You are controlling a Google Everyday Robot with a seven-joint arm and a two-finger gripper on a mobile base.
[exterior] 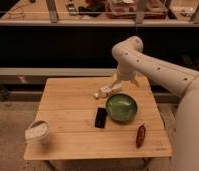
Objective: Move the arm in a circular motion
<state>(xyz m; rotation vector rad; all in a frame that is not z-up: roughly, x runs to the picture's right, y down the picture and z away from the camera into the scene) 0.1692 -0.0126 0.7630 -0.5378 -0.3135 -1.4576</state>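
Arm (158,67): cream-white, enters at right edge, climbs up-left to a rounded elbow above the back edge of the counter (68,102), then bends down toward the wood. End effector (114,87): over back of counter, a little right of centre, behind green bowl (121,107). Wide or narrow: wide. Small white item (101,93) on the counter; touching the tip or not, cannot tell. Flat black rectangle (100,118) just left of bowl, lying flat. Red pepper-shaped thing (140,135) near front right corner, apart from bowl. Crumpled white cup (37,132) at front left corner, well apart from the rest. Dark shelving behind counter, clutter on top shelf, not identifiable.
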